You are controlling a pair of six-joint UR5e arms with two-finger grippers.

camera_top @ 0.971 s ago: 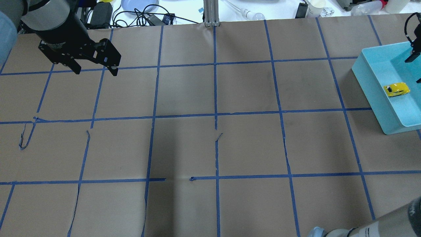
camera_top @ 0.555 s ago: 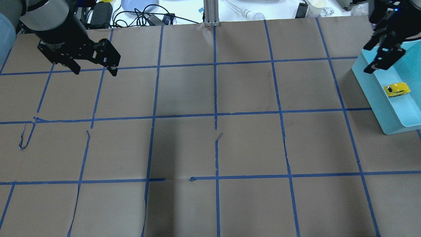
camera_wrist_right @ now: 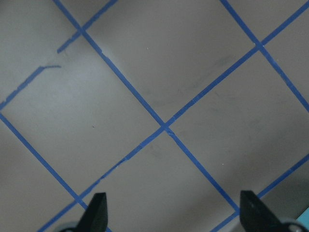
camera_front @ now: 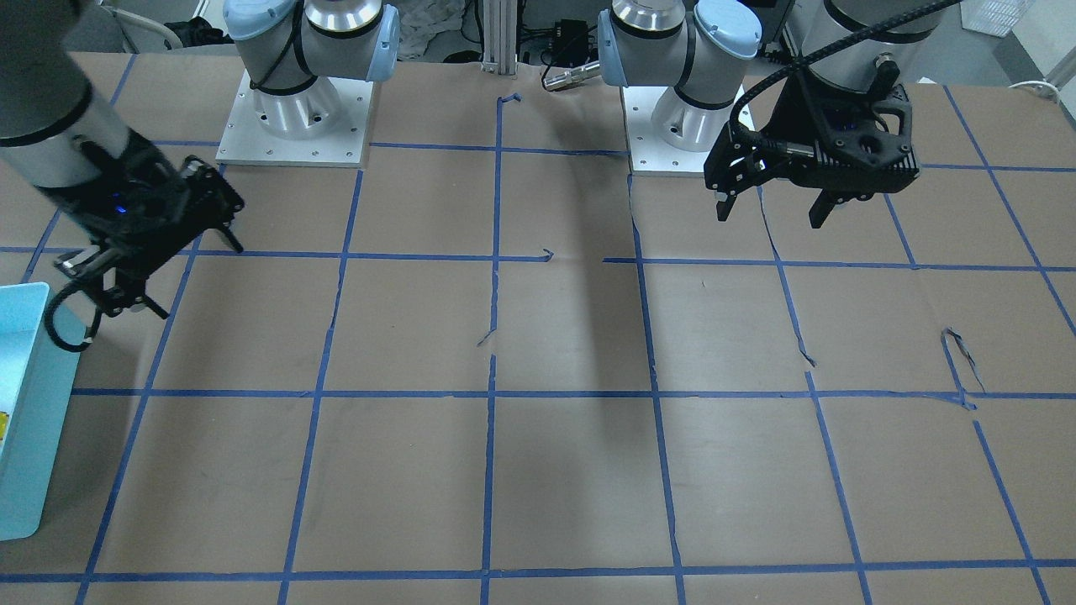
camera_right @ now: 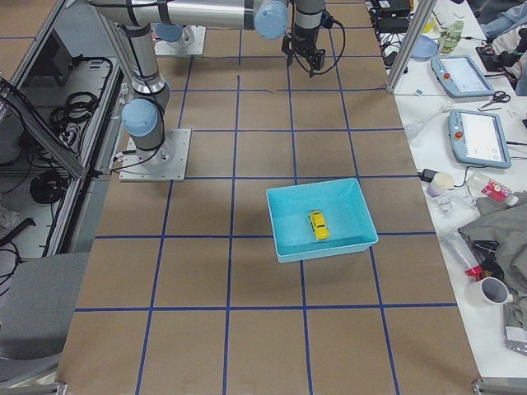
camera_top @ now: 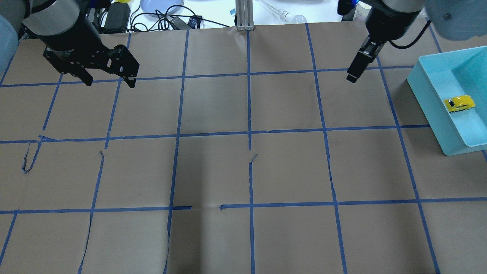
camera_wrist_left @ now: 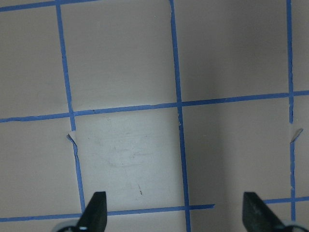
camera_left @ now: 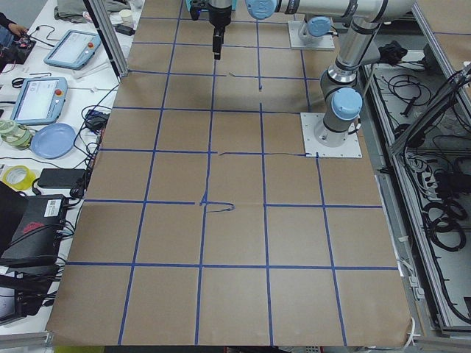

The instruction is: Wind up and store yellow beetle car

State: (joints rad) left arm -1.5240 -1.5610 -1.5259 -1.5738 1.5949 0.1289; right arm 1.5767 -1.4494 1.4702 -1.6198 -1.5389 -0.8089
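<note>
Nearest the robot, on the brown paper (camera_top: 213, 239), found only blue tape lines (camera_top: 251, 236), some torn and curling. Farther out on the right side, spotted the yellow beetle car (camera_top: 459, 103) sitting on its wheels on the floor of the teal tray (camera_top: 435, 110), about mid-floor and touching no wall, going by the right-side view. Judged it light, hard-shelled and glossy, so likely slippery under bare finger pads. Distrusted the rounded roof and bonnet as places to pinch. Reckoned the best hold across the two flanks, low at the doors just above the wheels, on the flattest stretch of body, with fingers coming straight down. Expected it to scoot on free-rolling wheels if nudged from one side first. Thought a firm but gentle squeeze enough for so small a toy. High above the table, saw the right gripper (camera_top: 352, 78) hanging off the tray's inner side, well apart from the car, fingers spread wide and empty in its wrist view. Across on the left, saw the left gripper (camera_top: 110, 83) likewise spread wide, holding nothing, over bare paper.
</note>
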